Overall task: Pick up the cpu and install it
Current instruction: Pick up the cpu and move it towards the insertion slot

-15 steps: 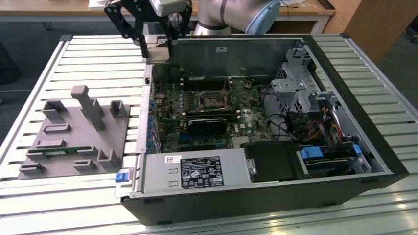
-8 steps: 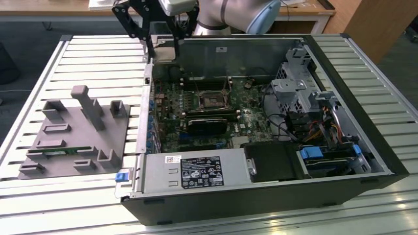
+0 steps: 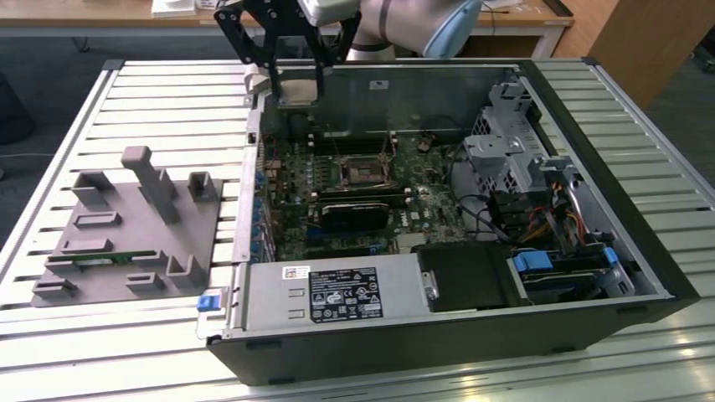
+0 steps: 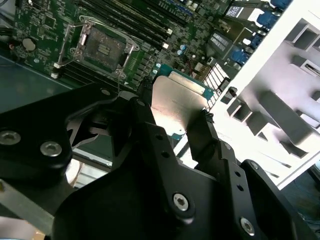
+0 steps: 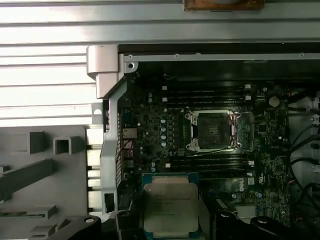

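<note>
1. The black two-fingered gripper (image 3: pixel 295 82) hangs above the far part of the open black computer case (image 3: pixel 447 352), towards the exterior view's left. Its fingers (image 4: pixel 146 95) are pressed against two opposite edges of the cpu, pinching it.
2. The cpu (image 4: pixel 176 107) is a small flat square chip with a shiny silver metal top and a green rim. It is held in the air, clear of the board beneath it.
3. In the exterior view the cpu (image 3: pixel 297 92) is a pale square partly barred by the black fingers, so its edges are hard to trace.
4. In the first wrist view one edge of the cpu (image 5: pixel 170 202) runs off the picture, and the gripper's dark links stand on either side of it.
5. The square metal-framed socket (image 5: pixel 214 131) sits on the green motherboard (image 5: pixel 270 175), well apart from the cpu, with its dark centre uncovered. Its thin wire levers are lifted.
6. A grey moulded fixture block (image 3: pixel 123 226) rests on the slatted metal table (image 3: pixel 167 92) beside the case, on the exterior view's left.
7. The arm above the gripper is cut off by the exterior view's upper edge.
</note>
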